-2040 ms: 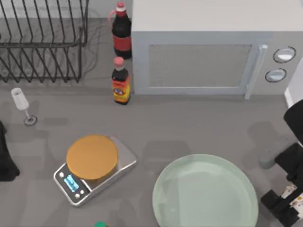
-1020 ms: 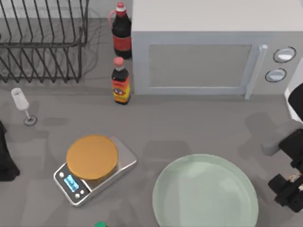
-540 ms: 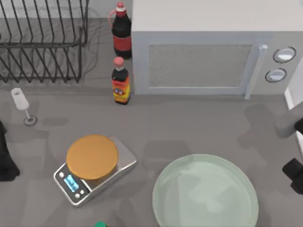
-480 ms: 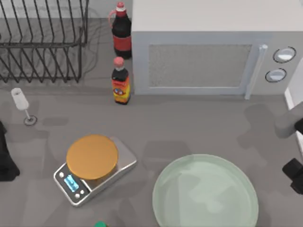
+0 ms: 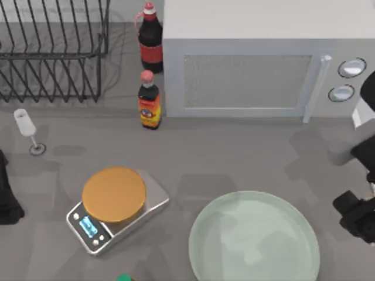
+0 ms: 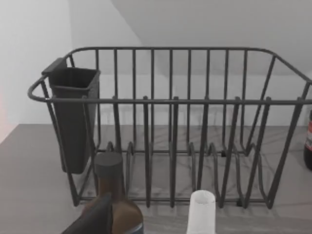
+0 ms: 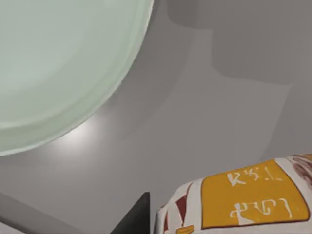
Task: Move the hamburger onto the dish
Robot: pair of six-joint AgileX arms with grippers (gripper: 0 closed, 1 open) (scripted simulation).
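The dish [image 5: 254, 240] is a wide, pale mint-green plate at the front of the table, right of centre, with nothing on it. My right gripper [image 5: 356, 212] hangs just off the dish's right rim, at the table's right edge. In the right wrist view the hamburger [image 7: 243, 200], white with orange patches, sits close beside a dark finger [image 7: 136, 219]. The gripper is shut on it, above the grey table, and the dish [image 7: 58, 58] curves past beyond. My left arm [image 5: 6, 196] stays parked at the left edge.
A silver scale with an orange-tan disc [image 5: 114, 194] stands left of the dish. A microwave [image 5: 258, 64], two dark bottles [image 5: 149, 100] [image 5: 150, 38] and a wire rack [image 5: 53, 52] line the back. A small glass [image 5: 26, 130] stands at the left.
My right gripper has left the table's front right corner, where it closed around the hamburger, and has moved up along the right edge. The left arm, the dish and the scale have not moved.
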